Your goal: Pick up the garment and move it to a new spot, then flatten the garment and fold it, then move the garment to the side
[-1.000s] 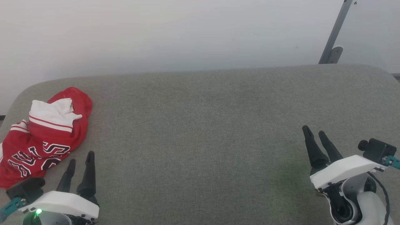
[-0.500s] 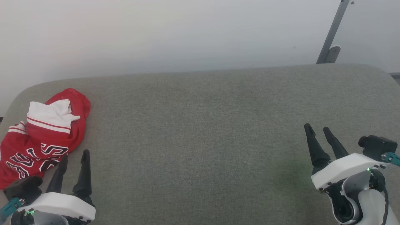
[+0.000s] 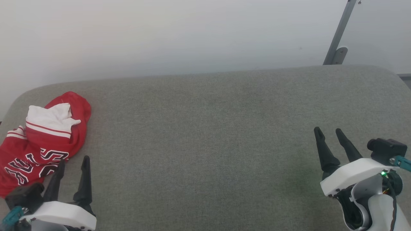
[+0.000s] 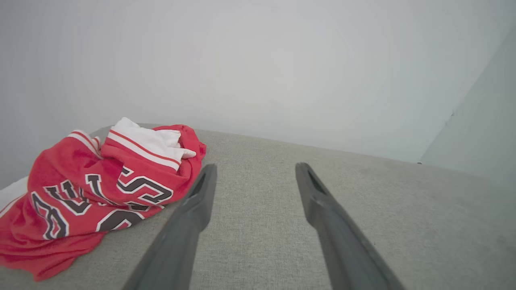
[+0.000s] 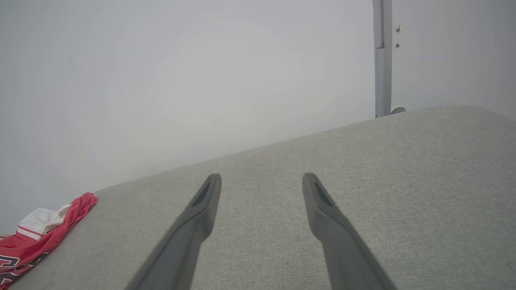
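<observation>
Garment [image 3: 45,138] lies crumpled at the far left end of the grey padded table [image 3: 205,128], dark lettering up and a white sleeve bunched on top. Our left gripper [image 3: 73,159] sits just beside its near edge, fingers spread and holding nothing; we cannot tell whether the nearer fingertip touches the cloth. Our right gripper [image 3: 327,130] is well apart at the table's right end, fingers likewise spread and empty.

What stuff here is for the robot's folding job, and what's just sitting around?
For the job:
crumpled red jersey shirt with white sleeves
grey fabric-covered tabletop it lies on

Just there:
grey metal pole
white wall behind it
</observation>
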